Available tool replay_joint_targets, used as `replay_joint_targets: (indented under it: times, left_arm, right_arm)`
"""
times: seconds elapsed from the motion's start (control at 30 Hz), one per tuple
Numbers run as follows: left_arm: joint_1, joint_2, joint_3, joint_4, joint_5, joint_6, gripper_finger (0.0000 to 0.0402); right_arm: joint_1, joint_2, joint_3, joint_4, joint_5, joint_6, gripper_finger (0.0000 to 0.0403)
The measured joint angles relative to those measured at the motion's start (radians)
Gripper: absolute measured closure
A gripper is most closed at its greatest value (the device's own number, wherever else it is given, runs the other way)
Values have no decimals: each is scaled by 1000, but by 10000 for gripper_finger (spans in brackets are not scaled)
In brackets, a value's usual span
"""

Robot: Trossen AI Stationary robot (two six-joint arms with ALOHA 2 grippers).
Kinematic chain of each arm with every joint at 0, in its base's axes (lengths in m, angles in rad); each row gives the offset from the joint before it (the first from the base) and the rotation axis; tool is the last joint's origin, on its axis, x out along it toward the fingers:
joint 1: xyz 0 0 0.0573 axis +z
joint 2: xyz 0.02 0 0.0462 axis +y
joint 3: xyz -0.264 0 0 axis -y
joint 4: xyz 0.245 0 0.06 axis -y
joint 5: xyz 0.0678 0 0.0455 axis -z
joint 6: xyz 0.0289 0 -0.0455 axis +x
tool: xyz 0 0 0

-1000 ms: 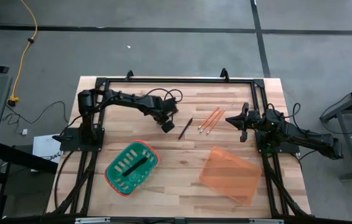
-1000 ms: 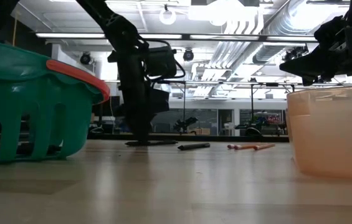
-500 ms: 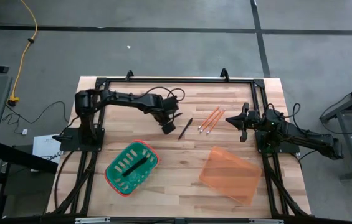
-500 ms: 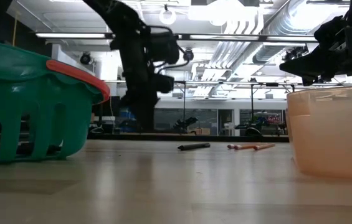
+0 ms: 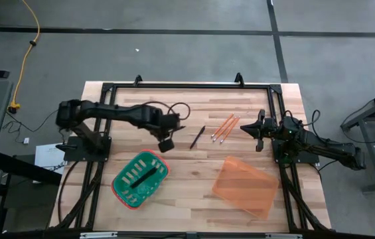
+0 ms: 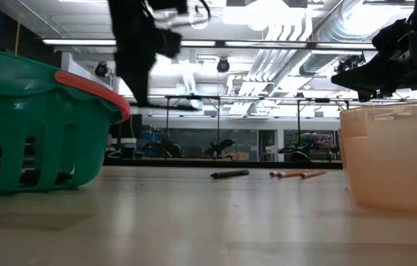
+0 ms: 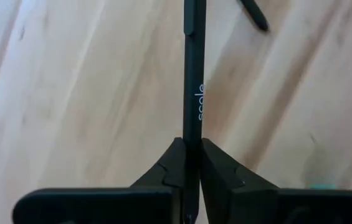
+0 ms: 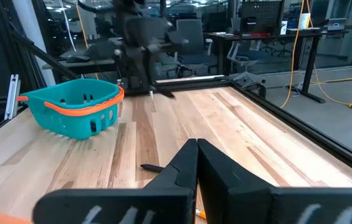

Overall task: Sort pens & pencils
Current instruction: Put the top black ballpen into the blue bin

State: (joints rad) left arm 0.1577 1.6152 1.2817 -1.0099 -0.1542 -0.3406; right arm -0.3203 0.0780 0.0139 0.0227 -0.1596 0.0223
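Held pen [image 7: 194, 81]: clamped between the left gripper [image 5: 166, 143] fingers, lifted from beside the loose pen and now above the bare table, short of the green basket [image 5: 126, 186]; not yet ready to drop.
Pens on tabletop [image 5: 174, 206]: one [image 5: 197, 137].
Pencils [image 5: 224, 127]: three, beside it.
Trays: green basket, orange bin [image 5: 245, 186].
Right gripper [image 5: 259, 130]: waiting near the pencils, fingers closed, empty.

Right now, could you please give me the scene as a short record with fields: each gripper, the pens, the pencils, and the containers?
left gripper: shut on a black pen, raised above the table, near the green basket
right gripper: shut, empty, waiting at the table's right side
pen on table: one, lying loose between the two grippers
pencils: orange, lying together on the wood, beside the loose pen
green basket: dark pens already inside
orange bin: nothing seen inside
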Motion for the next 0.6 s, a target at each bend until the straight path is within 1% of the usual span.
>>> replay_joint_targets:
  times: [0.17, 0.27, 0.43, 0.6]
  left_arm:
    - [-100, -90, 0, -97, -47, -119, 387]
    - [-185, -126, 1, -165, -93, -207, 387]
    - [-343, -158, 0, -284, -159, -383, 385]
    - [-507, -161, 0, -320, -171, -562, 384]
  right_arm:
    - [0, 1, 0, 0, 0, 0, 402]
    - [0, 0, 0, 0, 0, 0, 402]
    - [0, 0, 0, 0, 0, 0, 402]
    - [0, 0, 0, 0, 0, 0, 402]
